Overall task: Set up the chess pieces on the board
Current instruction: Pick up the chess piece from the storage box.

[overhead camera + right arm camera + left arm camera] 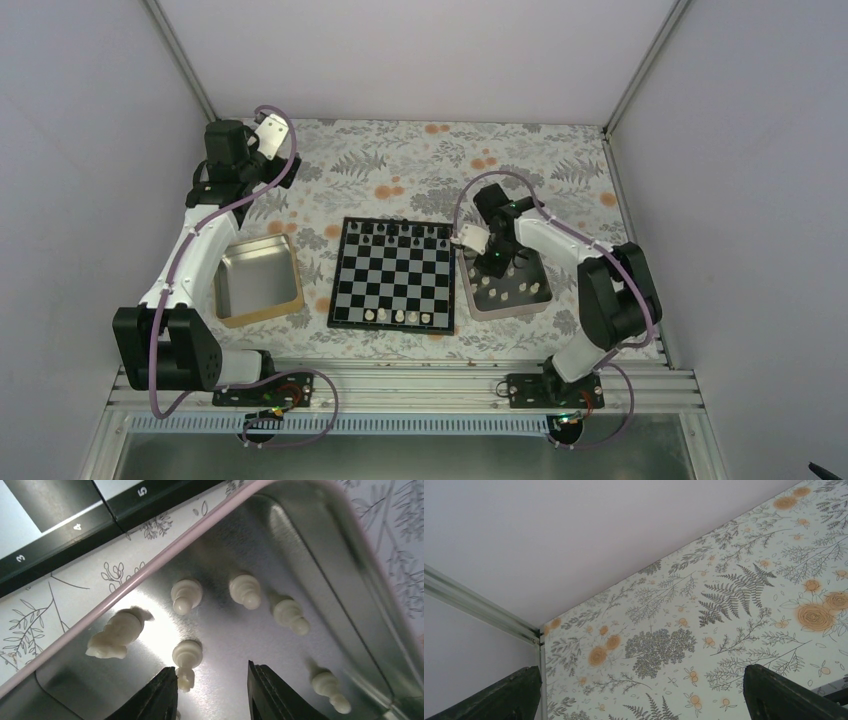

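The black-and-silver board (pixel 394 273) lies mid-table, with tiny black pieces along its far row and a few white pieces (pixel 398 316) on its near row. Its numbered rim (pixel 75 527) shows in the right wrist view. My right gripper (pixel 497 268) (pixel 212 680) is open, low inside the pink-rimmed metal tray (pixel 504 288) (pixel 310 545). Several cream pieces lie there; one piece (pixel 187 662) sits just beside the left fingertip (pixel 165 690), a knight (pixel 115 634) further left. My left gripper (pixel 639 700) is open and empty, raised at the far left corner.
An empty wooden-rimmed metal tray (pixel 257 280) stands left of the board. The floral cloth (pixel 704 630) covers the table. White enclosure walls and metal frame posts (pixel 479 607) bound the table on three sides.
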You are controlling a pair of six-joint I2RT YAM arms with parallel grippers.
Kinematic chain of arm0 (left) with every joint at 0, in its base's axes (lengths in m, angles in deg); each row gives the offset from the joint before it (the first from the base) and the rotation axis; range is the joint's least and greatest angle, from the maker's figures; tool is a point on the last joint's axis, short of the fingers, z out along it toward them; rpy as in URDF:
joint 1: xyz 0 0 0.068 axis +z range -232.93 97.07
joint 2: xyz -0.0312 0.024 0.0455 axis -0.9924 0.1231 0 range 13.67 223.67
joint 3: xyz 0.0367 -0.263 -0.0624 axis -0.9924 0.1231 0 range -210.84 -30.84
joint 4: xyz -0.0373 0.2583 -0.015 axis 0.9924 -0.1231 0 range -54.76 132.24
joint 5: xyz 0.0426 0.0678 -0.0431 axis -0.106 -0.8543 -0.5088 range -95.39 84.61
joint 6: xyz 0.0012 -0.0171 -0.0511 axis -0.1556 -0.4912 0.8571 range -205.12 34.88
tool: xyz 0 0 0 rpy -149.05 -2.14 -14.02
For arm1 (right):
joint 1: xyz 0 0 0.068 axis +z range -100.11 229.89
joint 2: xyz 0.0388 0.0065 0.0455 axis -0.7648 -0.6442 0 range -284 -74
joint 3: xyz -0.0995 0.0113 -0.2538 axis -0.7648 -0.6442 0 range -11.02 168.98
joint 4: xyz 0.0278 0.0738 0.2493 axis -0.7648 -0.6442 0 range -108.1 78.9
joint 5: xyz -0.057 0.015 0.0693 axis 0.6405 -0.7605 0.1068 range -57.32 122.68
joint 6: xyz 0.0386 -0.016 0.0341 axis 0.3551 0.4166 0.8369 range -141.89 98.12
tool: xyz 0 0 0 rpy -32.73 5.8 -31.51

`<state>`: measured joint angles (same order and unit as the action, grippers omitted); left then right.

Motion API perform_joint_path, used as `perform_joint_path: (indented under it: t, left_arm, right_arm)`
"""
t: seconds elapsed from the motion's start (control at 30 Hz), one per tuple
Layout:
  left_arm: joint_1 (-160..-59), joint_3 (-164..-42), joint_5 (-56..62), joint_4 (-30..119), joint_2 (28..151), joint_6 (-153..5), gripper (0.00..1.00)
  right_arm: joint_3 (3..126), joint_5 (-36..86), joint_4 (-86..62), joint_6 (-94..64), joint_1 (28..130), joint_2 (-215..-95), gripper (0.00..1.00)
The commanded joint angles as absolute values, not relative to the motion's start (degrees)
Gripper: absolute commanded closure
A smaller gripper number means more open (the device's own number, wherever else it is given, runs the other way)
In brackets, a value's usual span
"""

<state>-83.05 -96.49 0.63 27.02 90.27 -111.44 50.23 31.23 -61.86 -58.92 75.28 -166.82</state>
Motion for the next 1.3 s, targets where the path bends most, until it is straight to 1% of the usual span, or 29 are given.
perform_joint_path:
  t: [0.0,0.33,0.4,0.47,0.6,0.77,0.87,0.97,1.13,1.27]
  left_arm:
    - [-82.93,-96.23,0.65,27.57,90.48,-111.22,0.00]
    - [-82.93,-96.34,0.87,27.48,90.93,-111.31,0.00]
    - [-82.88,-96.24,0.85,27.48,90.90,-111.28,0.00]
    - [-82.93,-96.24,0.77,27.48,90.84,-111.30,0.00]
    - [-82.88,-96.17,0.70,27.55,90.84,-111.31,0.00]
    - [-82.90,-96.29,0.84,27.54,90.93,-111.31,0.00]
    - [-82.93,-96.29,0.84,27.58,91.01,-111.30,0.00]
    - [-82.93,-96.40,0.94,27.57,90.94,-111.29,0.00]
    - [-82.93,-96.25,1.15,27.61,90.79,-111.30,0.00]
    - [-82.93,-96.19,1.25,27.65,90.55,-111.31,0.00]
  right_arm:
    - [48.73,29.57,-61.40,-58.41,74.50,-168.17,0.62]
    - [46.69,28.55,-60.22,-58.36,74.05,-168.92,0.63]
    - [46.63,28.55,-59.58,-58.43,73.98,-168.93,0.66]
    - [46.78,28.42,-59.32,-58.50,73.90,-168.93,0.71]
    - [46.96,27.86,-58.64,-59.03,73.72,-170.76,0.74]
    - [47.24,27.90,-59.42,-59.17,73.37,-170.66,0.83]
    - [48.01,28.17,-60.88,-58.98,73.36,-169.81,0.87]
    - [50.04,28.86,-63.51,-58.68,73.36,-166.53,0.88]
    - [54.81,31.01,-68.93,-58.22,74.05,-164.27,0.88]
    - [59.68,32.86,-72.91,-57.48,77.15,-164.20,0.88]
